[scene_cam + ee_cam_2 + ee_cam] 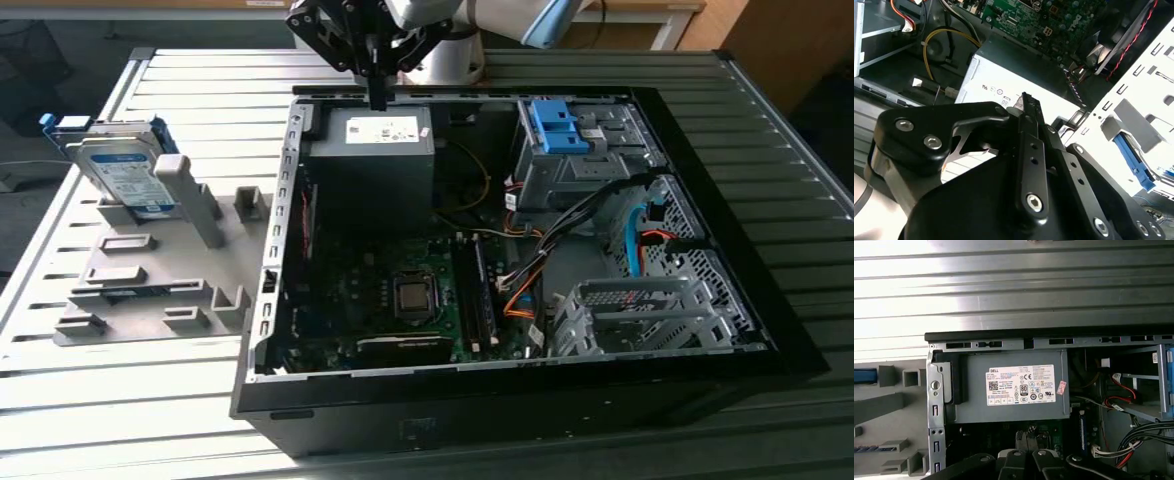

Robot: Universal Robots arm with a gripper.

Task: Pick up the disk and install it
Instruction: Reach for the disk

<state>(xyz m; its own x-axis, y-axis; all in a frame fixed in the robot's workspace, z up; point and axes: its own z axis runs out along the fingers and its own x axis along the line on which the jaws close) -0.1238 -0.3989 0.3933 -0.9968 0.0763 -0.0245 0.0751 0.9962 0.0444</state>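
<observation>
The black gripper (378, 97) hangs above the dark grey box (378, 160), fingers pressed together, holding nothing. The flat silver disk with a blue plastic frame (123, 172) stands in the grey holder (147, 290), far at the exterior view's left.

The arm (501, 15) is made of smooth silver-grey tubes, with a light blue cap (550, 22) on 1 joint. The gripper (378, 98) is matte black throughout: angular linkage bars fan out from a blocky body and taper into slim, straight fingers (378, 85). In the second wrist view a broad rounded link (939, 125) carries 2 silver socket-head screws (932, 142), and the narrow finger bar (1031, 150) shows a row of small round holes above 1 more silver screw. A second link (1079, 185) bears small holes and further silver screws. In the first wrist view black rounded knuckles (1026, 460) sit side by side.
</observation>
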